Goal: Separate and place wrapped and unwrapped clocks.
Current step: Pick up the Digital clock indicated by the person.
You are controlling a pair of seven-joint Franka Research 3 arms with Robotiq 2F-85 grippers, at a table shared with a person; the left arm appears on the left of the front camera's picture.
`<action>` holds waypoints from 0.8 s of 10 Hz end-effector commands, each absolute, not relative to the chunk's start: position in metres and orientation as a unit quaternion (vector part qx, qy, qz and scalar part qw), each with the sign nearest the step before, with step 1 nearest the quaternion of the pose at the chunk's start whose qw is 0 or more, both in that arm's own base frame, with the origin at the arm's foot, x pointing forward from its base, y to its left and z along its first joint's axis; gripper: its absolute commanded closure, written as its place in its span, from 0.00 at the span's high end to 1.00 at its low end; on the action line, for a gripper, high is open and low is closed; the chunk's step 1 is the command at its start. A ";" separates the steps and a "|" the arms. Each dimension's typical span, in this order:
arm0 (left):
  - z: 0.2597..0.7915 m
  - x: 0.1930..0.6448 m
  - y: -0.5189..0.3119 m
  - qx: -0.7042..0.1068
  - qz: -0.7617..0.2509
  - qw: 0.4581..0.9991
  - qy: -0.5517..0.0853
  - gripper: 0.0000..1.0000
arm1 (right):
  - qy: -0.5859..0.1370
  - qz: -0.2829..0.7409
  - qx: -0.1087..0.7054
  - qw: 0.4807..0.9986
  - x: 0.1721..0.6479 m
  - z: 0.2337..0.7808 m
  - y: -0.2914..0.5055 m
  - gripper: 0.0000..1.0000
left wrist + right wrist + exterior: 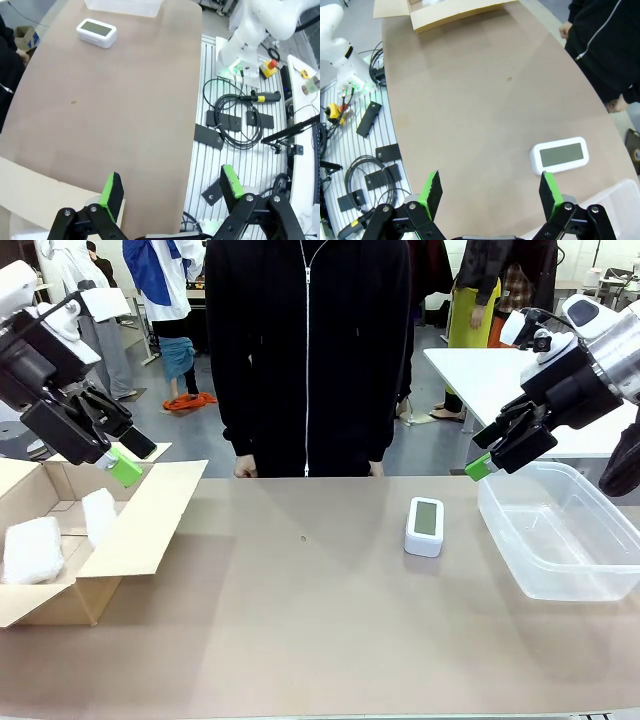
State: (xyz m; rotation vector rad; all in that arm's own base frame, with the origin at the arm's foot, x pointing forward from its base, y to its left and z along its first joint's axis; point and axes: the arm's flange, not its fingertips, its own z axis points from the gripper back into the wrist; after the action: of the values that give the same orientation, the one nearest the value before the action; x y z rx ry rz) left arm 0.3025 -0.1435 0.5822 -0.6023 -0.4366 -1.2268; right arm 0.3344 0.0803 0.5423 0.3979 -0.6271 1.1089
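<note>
**Layout Around the Bare Clock**

The bare clock (425,525) is laid flat on the bench (300,640), right of the middle. Just to its right, apart from it, a tub (520,575) is set on the bench. Well to the clock's left, at the bench's end, a box (150,520) is placed. One wrapped bundle (32,548) is lodged in it, with a second wrapped bundle (98,515) beside that one, nearer the clock. A person (306,350) is stationed behind the clock, past the far edge. The left claw (130,460) is hung above the box, and the right claw (490,460) above the tub's corner nearest the clock.
</note>
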 end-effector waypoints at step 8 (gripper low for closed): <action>0.586 0.299 -0.147 -0.264 -0.575 0.748 -0.200 1.00 | -0.296 0.519 0.200 0.777 0.338 0.543 0.080 1.00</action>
State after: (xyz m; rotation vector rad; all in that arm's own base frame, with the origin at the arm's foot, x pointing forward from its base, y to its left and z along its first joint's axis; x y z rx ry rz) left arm 0.2997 -0.1491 0.5851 -0.5686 -0.4303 -1.2352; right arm 0.3344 0.0803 0.5423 0.3979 -0.6270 1.1090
